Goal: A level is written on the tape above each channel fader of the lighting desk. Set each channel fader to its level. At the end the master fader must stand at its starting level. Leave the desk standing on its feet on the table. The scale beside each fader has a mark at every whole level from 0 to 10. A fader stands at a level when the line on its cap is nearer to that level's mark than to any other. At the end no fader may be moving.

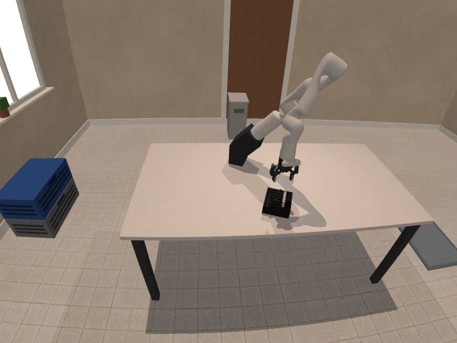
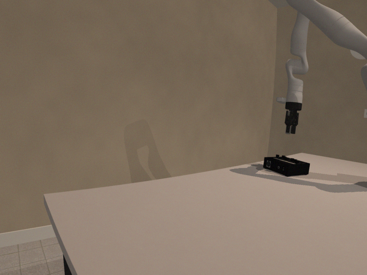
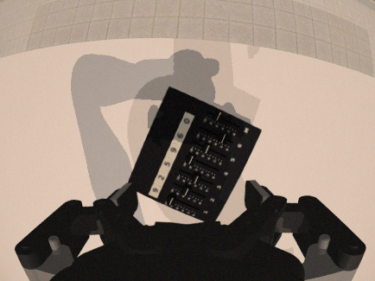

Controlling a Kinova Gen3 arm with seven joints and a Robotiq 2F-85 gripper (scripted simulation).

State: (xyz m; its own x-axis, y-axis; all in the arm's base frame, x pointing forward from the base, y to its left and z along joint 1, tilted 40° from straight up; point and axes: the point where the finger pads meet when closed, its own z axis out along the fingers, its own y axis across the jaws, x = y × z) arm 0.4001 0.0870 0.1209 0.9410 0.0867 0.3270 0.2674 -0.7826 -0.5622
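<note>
The black lighting desk (image 1: 276,212) (image 2: 298,169) (image 3: 151,141) stands flat on the table, turned askew in the wrist view. Its pale tape (image 3: 161,179) reads 9, 2, 5, 9, 6, 0 from channel 1 up to channel 6. The caps of fader 1 (image 3: 171,201) and fader 4 (image 3: 191,159) are near the tape end of their slots. The fader 6 cap (image 3: 224,138) is towards the label end. Faders 2, 3 and 5 and the master fader (image 3: 219,116) stand between. Scale numbers are too small to read. My gripper (image 1: 283,179) (image 2: 290,131) (image 3: 190,194) is open, empty, above the desk.
The table (image 1: 183,205) (image 2: 183,226) has its front edge a short way beyond the desk. The arm's black base (image 1: 243,146) stands at the table's back. Arm shadows fall around the desk. Blue and grey crates (image 1: 37,179) are on the floor left of the table.
</note>
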